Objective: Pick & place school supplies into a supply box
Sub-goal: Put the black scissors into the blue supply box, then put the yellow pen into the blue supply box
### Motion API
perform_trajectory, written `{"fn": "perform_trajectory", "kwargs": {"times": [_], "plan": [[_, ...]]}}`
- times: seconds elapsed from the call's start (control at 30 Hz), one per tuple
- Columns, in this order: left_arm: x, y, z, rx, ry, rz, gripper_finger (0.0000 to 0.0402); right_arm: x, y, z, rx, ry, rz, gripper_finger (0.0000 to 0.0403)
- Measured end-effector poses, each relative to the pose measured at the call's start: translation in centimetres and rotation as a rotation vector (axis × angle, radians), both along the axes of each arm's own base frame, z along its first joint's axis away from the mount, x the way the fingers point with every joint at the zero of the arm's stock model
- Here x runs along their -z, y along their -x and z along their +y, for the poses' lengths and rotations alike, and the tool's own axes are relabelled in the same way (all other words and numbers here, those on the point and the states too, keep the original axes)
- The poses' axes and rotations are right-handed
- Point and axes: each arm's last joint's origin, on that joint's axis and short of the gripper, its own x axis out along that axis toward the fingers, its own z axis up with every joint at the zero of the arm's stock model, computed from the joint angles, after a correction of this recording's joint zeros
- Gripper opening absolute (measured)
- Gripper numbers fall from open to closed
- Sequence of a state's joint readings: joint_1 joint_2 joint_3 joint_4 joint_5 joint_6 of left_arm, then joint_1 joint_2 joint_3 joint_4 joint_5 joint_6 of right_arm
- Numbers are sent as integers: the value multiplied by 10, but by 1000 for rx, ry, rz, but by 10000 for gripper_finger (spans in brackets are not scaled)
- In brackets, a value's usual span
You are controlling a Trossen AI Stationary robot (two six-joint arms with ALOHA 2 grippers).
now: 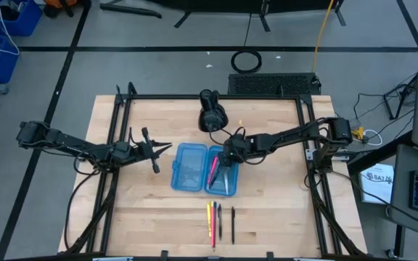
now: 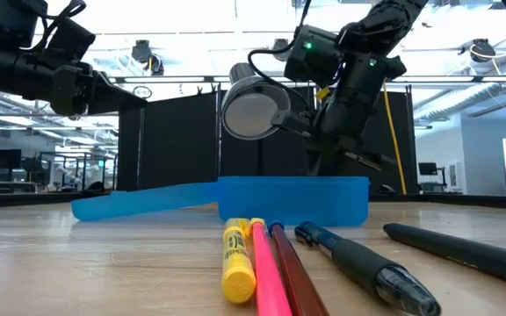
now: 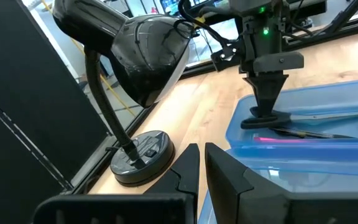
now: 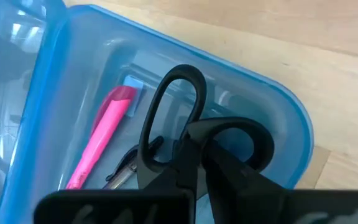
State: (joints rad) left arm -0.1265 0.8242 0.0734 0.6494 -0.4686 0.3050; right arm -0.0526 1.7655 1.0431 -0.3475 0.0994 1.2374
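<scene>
The translucent blue supply box [image 1: 202,168] lies open at the table's middle, and also shows in the low view [image 2: 292,200]. Its right half holds a pink pen [image 4: 101,140] and a dark pen [image 4: 123,173]. My right gripper [image 1: 231,152] stands over that half, shut above the black-handled scissors [image 4: 179,118], whose silver blades [image 3: 328,116] reach along inside the box. My left gripper [image 1: 167,147] hovers shut and empty just left of the box. Several pens [image 1: 220,221] lie on the table near its front edge. My right gripper holds nothing between its two fingers, which are at the scissors' black handle, where the two finger loops meet. The fingers [image 3: 267,93] come from above, pointing down. The scissors lie about level inside the box's right half, blades pointing away from the gripper toward the table's near edge.
A bulky black desk lamp [image 1: 212,112] stands behind the box at the table's far side, close to my right arm; it also shows in the left wrist view [image 3: 135,62]. Yellow, pink, red and black pens [image 2: 266,268] lie side by side in front of the box.
</scene>
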Motion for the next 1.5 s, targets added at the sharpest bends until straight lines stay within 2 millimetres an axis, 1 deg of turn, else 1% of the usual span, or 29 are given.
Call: {"fn": "perform_trajectory", "kwargs": {"times": [0.1, 0.27, 0.4, 0.5, 0.63, 0.77, 0.9, 0.97, 1.1, 1.17, 1.23, 1.3, 1.4, 1.5], "plan": [[0, 0, 0, 0, 0, 1, 33, 0, 0, 0, -21, 11, -2, 26], [0, 0, 0, 0, 0, 2, 33, -1, -3, 0, -34, 18, -30, 78], [0, 0, 0, 0, 1, 2, 33, -5, -3, 0, -41, 18, -48, 111], [0, 0, 0, 6, 2, 3, 33, -13, -2, 0, -51, 14, -73, 129], [1, 0, -1, 36, 6, 7, 33, -32, -2, 7, -110, 33, -165, 147], [2, 0, -1, 40, 6, 15, 33, -57, 0, 26, -211, 61, -281, 156], [2, 0, -1, 41, 5, 18, 33, -82, 6, 53, -373, 100, -401, 154], [2, 0, -1, 41, 5, 19, 33, -95, 12, 69, -482, 125, -463, 152], [2, 0, -1, 41, 5, 18, 33, -120, 16, 104, -755, 222, -682, 151], [2, 0, -1, 41, 5, 19, 33, -132, 16, 121, -865, 281, -822, 151], [2, 0, -1, 42, 5, 17, 33, -141, 18, 134, -928, 336, -929, 149], [2, 0, -1, 42, 5, 18, 33, -148, 20, 143, -961, 381, -1012, 148], [2, 0, -1, 43, 5, 18, 33, -153, 23, 152, -993, 416, -1074, 146], [2, 0, -1, 46, 5, 18, 33, -154, 26, 160, -1036, 441, -1095, 144]]}}
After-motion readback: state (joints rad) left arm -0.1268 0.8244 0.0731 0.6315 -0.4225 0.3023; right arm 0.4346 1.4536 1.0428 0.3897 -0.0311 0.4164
